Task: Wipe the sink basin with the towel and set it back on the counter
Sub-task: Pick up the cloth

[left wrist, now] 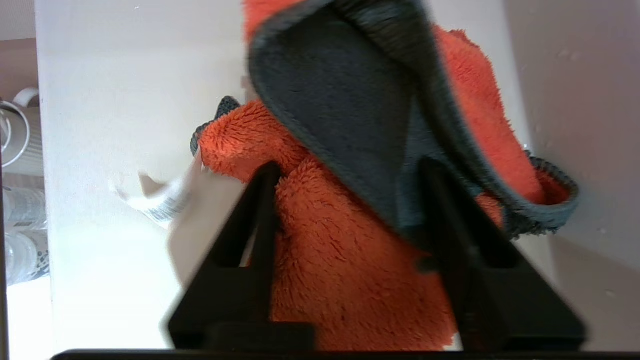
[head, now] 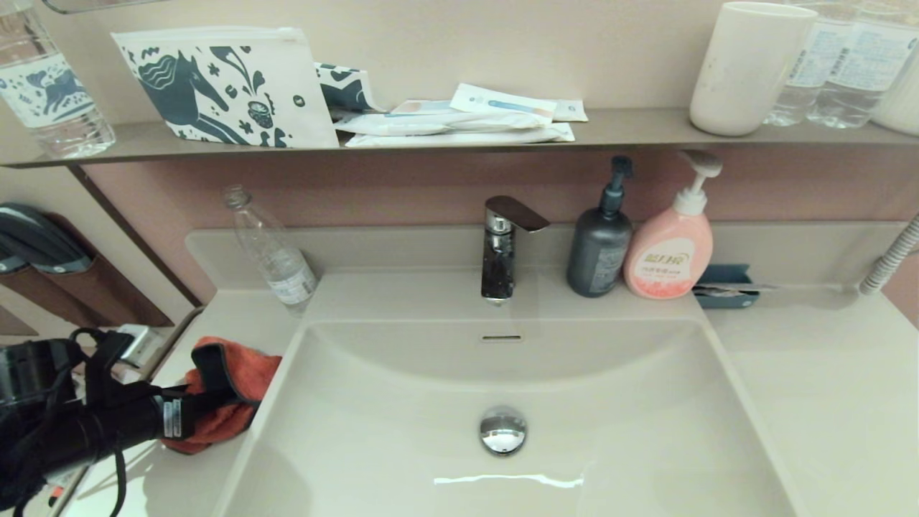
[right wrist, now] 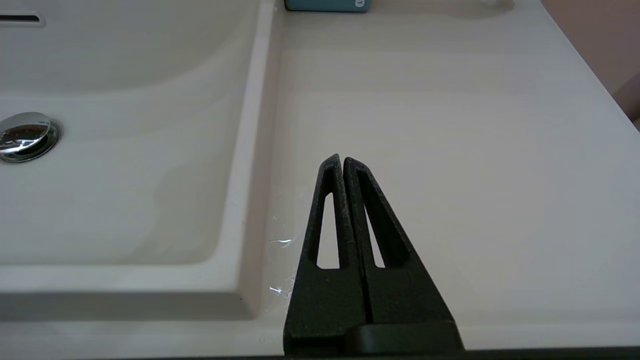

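Note:
The orange-red towel (head: 248, 373) lies crumpled on the counter (head: 826, 388) just left of the sink basin (head: 610, 402), with a dark grey fold standing up. My left gripper (head: 215, 406) reaches in from the left and is open; in the left wrist view its fingers (left wrist: 262, 210) stand wide apart on either side of the towel (left wrist: 340, 280). The basin holds only its chrome drain stopper (head: 503, 429) and overflow slot (head: 501, 337). My right gripper (right wrist: 342, 159) is shut and empty over the counter (right wrist: 450, 125) right of the basin (right wrist: 125, 165), out of the head view.
A chrome faucet (head: 502, 248), a dark pump bottle (head: 600, 248), a pink soap bottle (head: 671, 251) and a blue tray (head: 725, 287) stand along the back ledge. A clear plastic bottle (head: 276, 255) leans behind the towel. The wall shelf (head: 632, 129) carries a cup, pouches and water bottles.

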Robot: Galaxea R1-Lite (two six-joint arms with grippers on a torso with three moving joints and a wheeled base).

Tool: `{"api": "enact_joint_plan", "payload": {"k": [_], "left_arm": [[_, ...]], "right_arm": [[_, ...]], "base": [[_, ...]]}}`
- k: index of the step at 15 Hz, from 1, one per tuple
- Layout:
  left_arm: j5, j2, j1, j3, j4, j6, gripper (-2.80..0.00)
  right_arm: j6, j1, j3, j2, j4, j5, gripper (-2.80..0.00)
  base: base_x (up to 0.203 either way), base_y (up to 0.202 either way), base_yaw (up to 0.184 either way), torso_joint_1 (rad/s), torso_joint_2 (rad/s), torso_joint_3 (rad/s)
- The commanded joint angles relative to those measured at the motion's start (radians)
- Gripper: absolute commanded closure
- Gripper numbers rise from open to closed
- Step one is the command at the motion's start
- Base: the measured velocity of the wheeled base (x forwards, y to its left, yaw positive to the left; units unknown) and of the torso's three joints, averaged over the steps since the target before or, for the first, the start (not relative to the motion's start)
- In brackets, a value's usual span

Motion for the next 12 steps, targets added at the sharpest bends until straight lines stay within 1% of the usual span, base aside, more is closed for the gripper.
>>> {"api": "enact_joint_plan", "payload": {"k": [1, 5, 8, 12], "left_arm": [[-0.004, -0.012, -0.002, -0.001, -0.006, -0.005, 0.00], [0.002, -0.068, -0.002, -0.019, -0.004, -0.058, 0.00], [0.022, -0.109, 0.026, -0.042, 0.001, -0.059, 0.00], [0.024, -0.180, 0.049, -0.042, 0.034, -0.058, 0.00]], "right_arm": [[0.000, 0.000, 0.000, 0.001, 0.000, 0.000, 0.00], [0.000, 0.000, 0.000, 0.001, 0.000, 0.000, 0.00], [0.000, 0.000, 0.000, 0.001, 0.000, 0.000, 0.00], [0.000, 0.000, 0.000, 0.001, 0.000, 0.000, 0.00]], "base": [[0.000, 0.000, 0.000, 0.000, 0.00, 0.000], [0.000, 0.000, 0.000, 0.000, 0.00, 0.000], [0.000, 0.000, 0.000, 0.000, 0.00, 0.000], [0.000, 0.000, 0.000, 0.000, 0.00, 0.000]]}}
